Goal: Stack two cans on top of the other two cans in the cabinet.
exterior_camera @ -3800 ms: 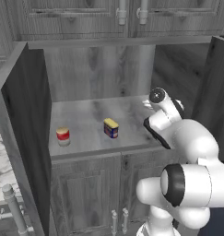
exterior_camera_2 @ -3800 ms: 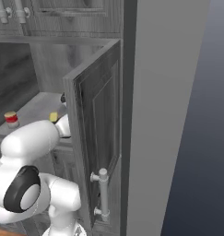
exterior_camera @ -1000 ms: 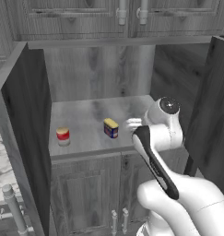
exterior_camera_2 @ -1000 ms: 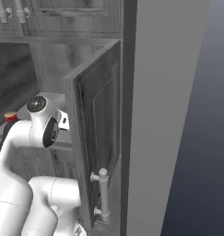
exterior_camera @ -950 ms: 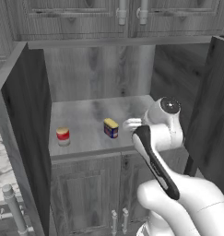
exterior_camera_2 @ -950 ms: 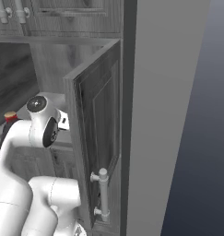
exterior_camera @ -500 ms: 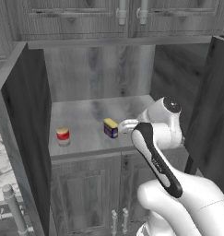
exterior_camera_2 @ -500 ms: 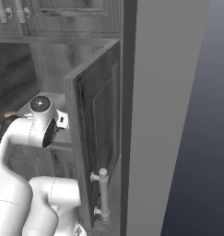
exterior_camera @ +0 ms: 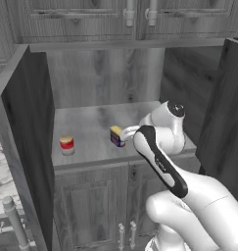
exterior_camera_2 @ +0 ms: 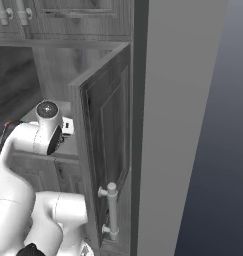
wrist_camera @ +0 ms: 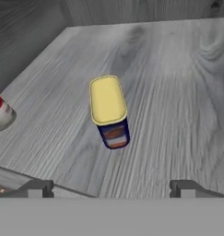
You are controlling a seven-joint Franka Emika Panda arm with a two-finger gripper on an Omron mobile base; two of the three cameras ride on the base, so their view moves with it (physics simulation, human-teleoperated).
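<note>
Now hovering at the cabinet [exterior_camera: 27, 122] shelf recess, end effector [wrist_camera: 111, 188] spread wide, nothing between the tips. Blue can with yellow top [wrist_camera: 109, 112] standing upright on the shelf [wrist_camera: 178, 92], dead ahead of the end effector and roughly centred between the two finger tips [wrist_camera: 37, 188] in the hand view, apart from them, no contact. Yellow top oblong as seen from the hand, long side running away from the camera, so tips sit either side of the narrow width — looks like a fair line-up for closing across it. In the left base view, same blue can [exterior_camera: 116, 136] just left of the wrist, near the front edge of the shelf. Pale can with red band [exterior_camera: 66, 144] further left on the shelf, well apart from the blue one; also clipped at the left edge of the hand view. Likely step: approach to grasp the blue can, none stacked yet. Next move probably straight forward and down.
</note>
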